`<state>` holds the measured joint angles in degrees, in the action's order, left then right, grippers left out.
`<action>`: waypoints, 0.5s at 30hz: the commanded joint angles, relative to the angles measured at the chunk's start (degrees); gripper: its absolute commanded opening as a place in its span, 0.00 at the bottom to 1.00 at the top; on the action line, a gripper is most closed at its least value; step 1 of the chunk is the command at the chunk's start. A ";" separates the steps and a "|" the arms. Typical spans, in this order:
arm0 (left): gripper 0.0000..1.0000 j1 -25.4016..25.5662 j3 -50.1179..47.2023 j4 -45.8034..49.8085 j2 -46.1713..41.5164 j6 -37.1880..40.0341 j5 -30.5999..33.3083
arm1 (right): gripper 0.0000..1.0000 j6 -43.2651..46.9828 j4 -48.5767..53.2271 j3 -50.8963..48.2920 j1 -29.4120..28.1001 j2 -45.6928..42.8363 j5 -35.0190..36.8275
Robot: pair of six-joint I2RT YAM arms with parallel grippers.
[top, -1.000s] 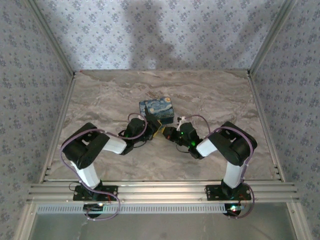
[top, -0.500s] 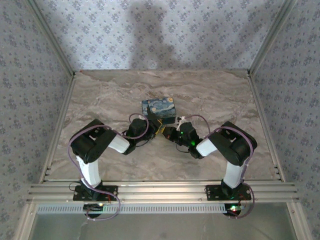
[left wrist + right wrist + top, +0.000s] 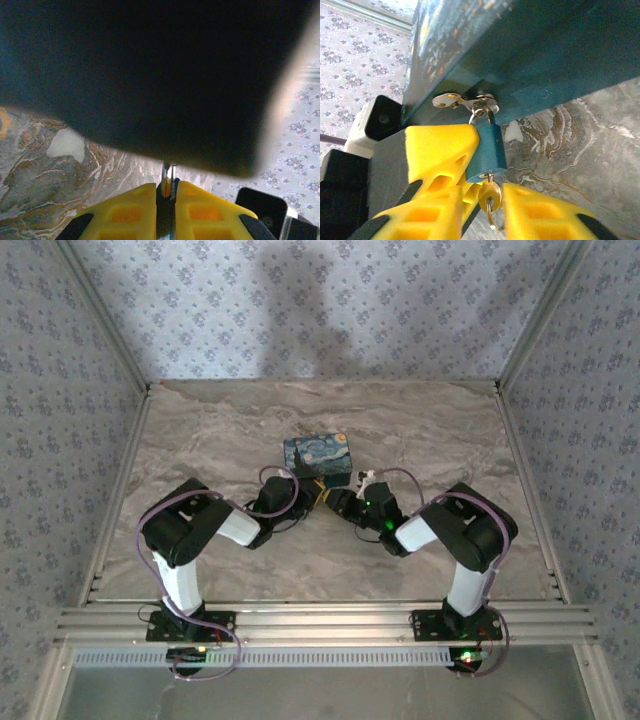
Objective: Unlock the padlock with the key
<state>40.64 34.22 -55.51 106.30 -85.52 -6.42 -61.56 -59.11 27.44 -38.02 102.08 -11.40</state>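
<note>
A small teal padlock point(image 3: 487, 147) hangs from the metal hasp point(image 3: 465, 102) of the blue painted box point(image 3: 318, 457). The brass key point(image 3: 490, 196) is stuck in the padlock's underside. My left gripper point(image 3: 166, 187) is shut on the padlock, whose silver shackle point(image 3: 167, 172) rises from between the yellow fingers. One left finger point(image 3: 445, 150) covers the padlock's left side in the right wrist view. My right gripper point(image 3: 486, 200) is open just below, and the key's head stands between its yellow fingers with a gap on the left.
The box's dark near side stands close in front of the left fingers. Both arms meet at the box's near face point(image 3: 325, 495), wrists almost touching. Marble table point(image 3: 450, 430) spreads on all sides, bounded by patterned walls and aluminium posts.
The left gripper has closed onto the padlock, with its elbow shifting right. The right gripper, shut a second ago, has opened around the key head. The box shifted slightly.
</note>
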 commanded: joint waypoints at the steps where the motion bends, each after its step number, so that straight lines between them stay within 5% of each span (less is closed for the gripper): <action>1: 0.03 0.52 1.19 0.97 -1.24 1.23 -0.70 | 0.36 2.59 0.05 -2.48 1.32 -3.30 0.42; 7: 0.02 0.51 1.55 3.40 -3.15 0.82 -1.22 | 0.52 18.81 15.21 -4.27 2.55 -14.77 4.60; 15: 0.00 0.54 2.49 6.93 -4.71 -1.13 -2.96 | 0.64 70.68 31.41 0.86 -6.58 -25.10 17.55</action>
<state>40.69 34.98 -50.35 103.81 -85.82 -7.68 -16.80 -34.83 26.98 -42.33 77.45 0.03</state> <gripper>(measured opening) 0.077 0.642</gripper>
